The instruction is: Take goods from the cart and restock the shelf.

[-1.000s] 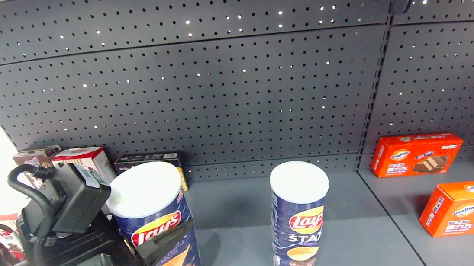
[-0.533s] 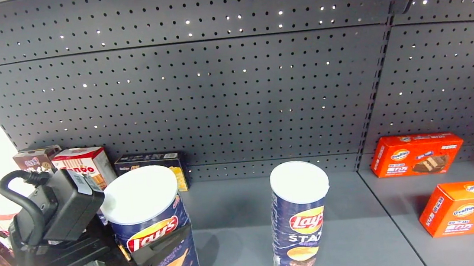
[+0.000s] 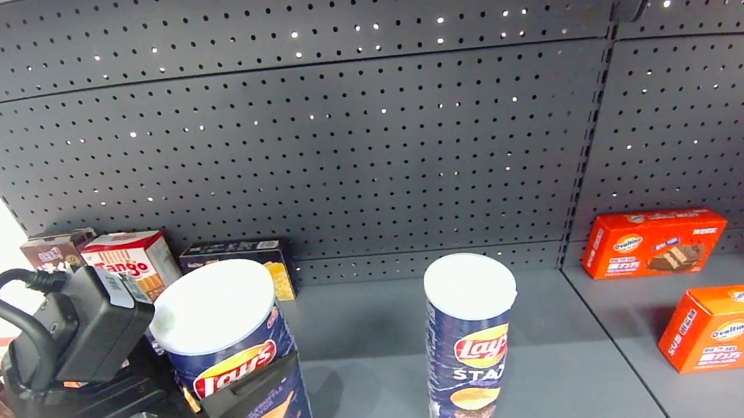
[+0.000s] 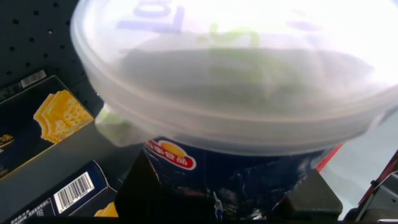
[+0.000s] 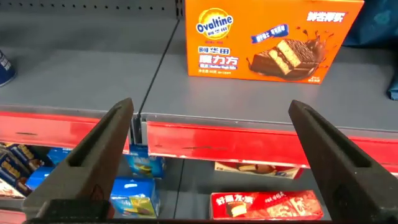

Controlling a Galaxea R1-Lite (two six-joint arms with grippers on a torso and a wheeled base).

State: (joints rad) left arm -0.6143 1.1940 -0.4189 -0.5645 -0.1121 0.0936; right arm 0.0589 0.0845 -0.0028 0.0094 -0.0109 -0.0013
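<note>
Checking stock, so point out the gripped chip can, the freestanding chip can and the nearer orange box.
Gripped chip can [image 3: 214,307]: head view, white lid.
Freestanding chip can [image 3: 473,353]: head view, front label.
Nearer orange box [image 3: 742,327]: head view, top face.

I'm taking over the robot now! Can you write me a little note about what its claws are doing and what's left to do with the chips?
Left claw: shut on a chips can, held upright at the left of the shelf. The can's base is cut off from view, so I cannot tell if it has touched down.
Right claw: open and empty, in front of the shelf edge near an orange box.
Done: a second chips can stands on the shelf.
Left: set the held can down, let go, fetch more goods.
</note>
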